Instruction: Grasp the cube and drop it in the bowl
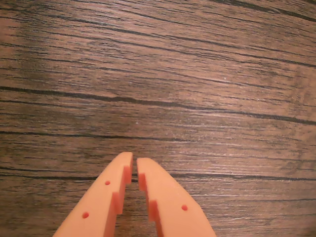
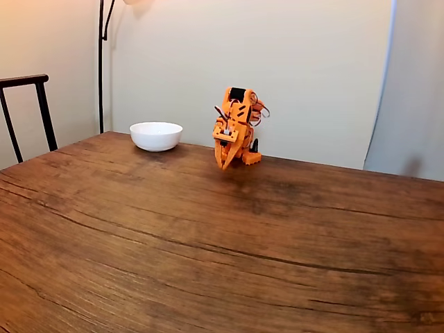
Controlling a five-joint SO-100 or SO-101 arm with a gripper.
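Observation:
My orange gripper [image 1: 134, 160] points down at bare wood grain in the wrist view, its two fingertips almost touching and nothing between them. In the fixed view the folded orange arm stands at the table's far edge, its gripper [image 2: 223, 165] hanging just above the tabletop. The white bowl [image 2: 156, 135] sits on the table to the left of the arm, about a hand's width from the gripper. The cube is out of view.
The wide wooden table [image 2: 208, 236] stretches toward the camera in front of the arm. A dark chair back [image 2: 28, 104] stands at the left edge, and a thin lamp pole [image 2: 101, 66] rises behind the bowl against the pale wall.

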